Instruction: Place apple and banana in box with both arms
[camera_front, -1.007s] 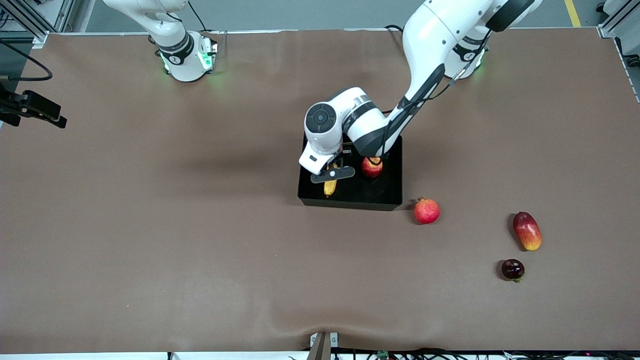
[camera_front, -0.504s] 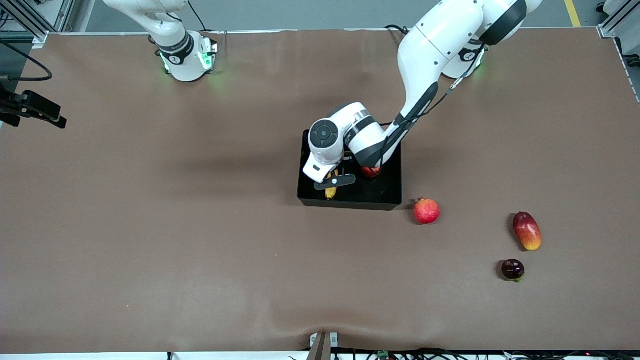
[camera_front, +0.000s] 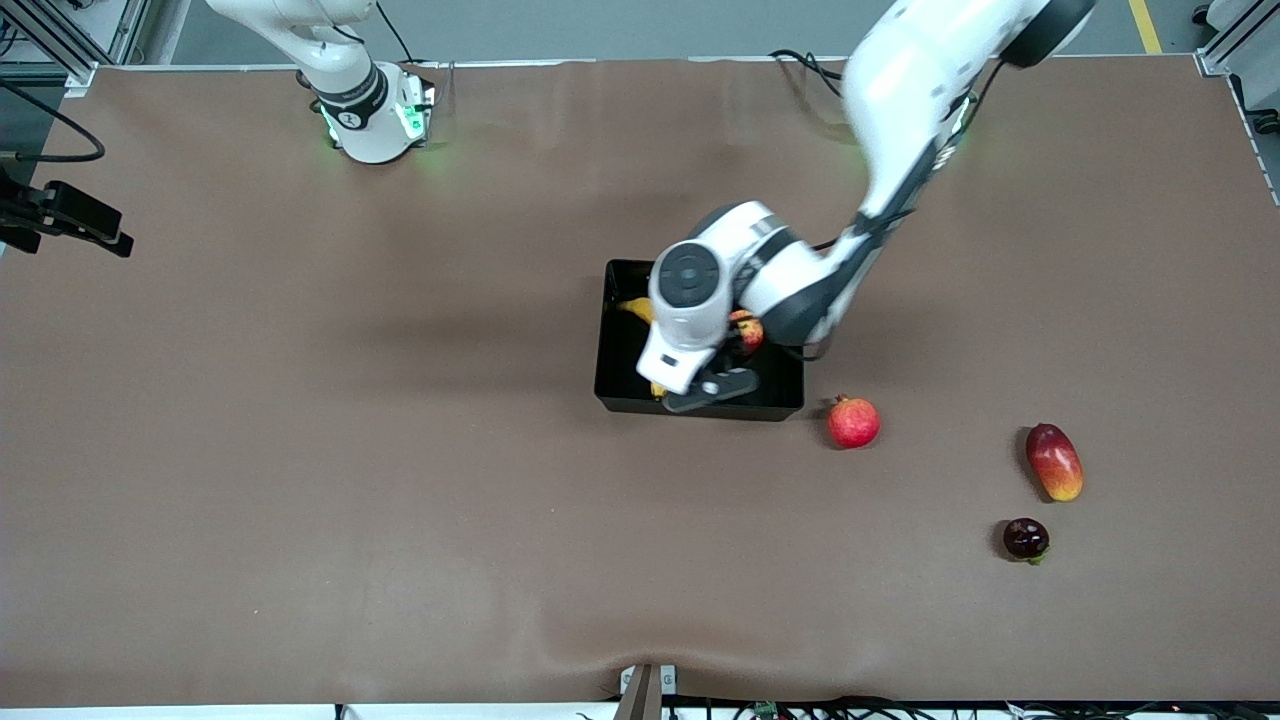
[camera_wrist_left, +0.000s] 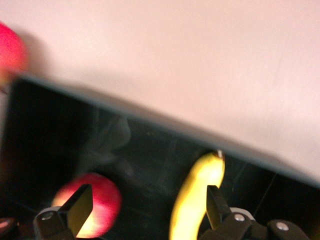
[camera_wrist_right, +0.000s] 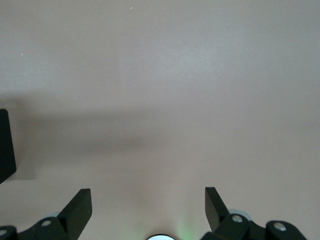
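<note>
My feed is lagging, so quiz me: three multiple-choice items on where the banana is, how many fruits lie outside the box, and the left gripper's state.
1. Where is the banana?
A. on the bare table
B. in the box
C. held in the right gripper

2. How many fruits lie on the table outside the box?
A. one
B. three
C. five

3. The left gripper is:
A. open, empty
B. shut on the apple
C. shut on the banana

Answers: B, it lies on the box floor beside the apple; B, three lie toward the left arm's end; A, fingers apart over the box.
</note>
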